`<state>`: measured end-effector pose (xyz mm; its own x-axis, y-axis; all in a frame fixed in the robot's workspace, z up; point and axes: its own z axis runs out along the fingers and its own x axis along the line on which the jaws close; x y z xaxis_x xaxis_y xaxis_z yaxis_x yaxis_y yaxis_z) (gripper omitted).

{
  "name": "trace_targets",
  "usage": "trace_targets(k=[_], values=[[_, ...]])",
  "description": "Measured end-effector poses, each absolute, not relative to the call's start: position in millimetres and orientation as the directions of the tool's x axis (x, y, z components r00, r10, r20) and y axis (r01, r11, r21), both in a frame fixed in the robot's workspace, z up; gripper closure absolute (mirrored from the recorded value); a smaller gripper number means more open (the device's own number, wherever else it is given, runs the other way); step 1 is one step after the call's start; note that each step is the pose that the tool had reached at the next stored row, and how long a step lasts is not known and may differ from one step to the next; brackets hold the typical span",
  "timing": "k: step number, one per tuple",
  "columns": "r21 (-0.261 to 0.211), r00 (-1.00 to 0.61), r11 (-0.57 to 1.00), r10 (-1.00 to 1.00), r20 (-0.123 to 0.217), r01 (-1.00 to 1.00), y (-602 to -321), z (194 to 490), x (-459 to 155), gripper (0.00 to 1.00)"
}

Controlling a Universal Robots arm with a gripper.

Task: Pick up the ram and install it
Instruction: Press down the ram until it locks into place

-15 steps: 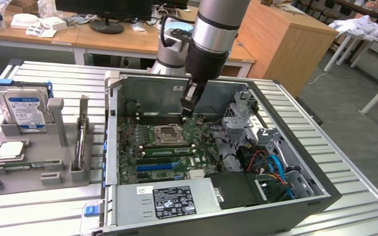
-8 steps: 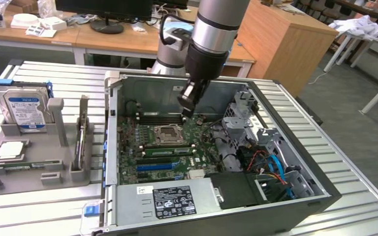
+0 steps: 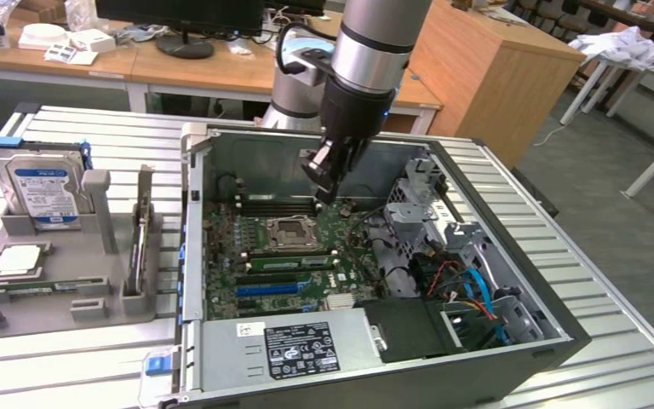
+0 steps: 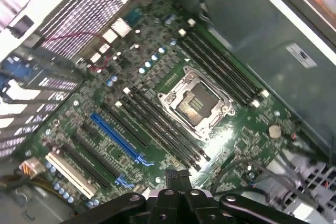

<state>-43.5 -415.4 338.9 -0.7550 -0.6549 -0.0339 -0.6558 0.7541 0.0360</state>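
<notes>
My gripper (image 3: 324,189) hangs inside the open computer case (image 3: 197,256), above the back of the motherboard (image 3: 293,256) and close to the CPU socket (image 3: 285,230). In the wrist view its dark fingertips (image 4: 176,178) are pressed together, and I cannot make out a stick between them. A long green ram stick (image 3: 289,262) with dark chips stands in a slot just in front of the socket, apart from the gripper. Another thin green strip (image 3: 43,288) lies low in the grey fixture (image 3: 88,281). Black memory slots (image 4: 163,129) run along both sides of the socket (image 4: 197,103).
A blue-labelled hard drive (image 3: 41,183) stands upright in the fixture on the exterior view's left. The case walls, a drive cage (image 3: 424,200), loose cables (image 3: 463,285) and the power supply (image 3: 299,345) crowd the motherboard. A blue expansion slot (image 4: 118,137) lies in front of the memory slots.
</notes>
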Motion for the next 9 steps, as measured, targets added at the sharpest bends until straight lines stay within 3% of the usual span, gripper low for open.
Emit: trace_targets(k=[9], values=[[0.036,-0.852,0.851,-0.523,-0.034,-0.524,-415.4,338.0,-43.5,0.89]])
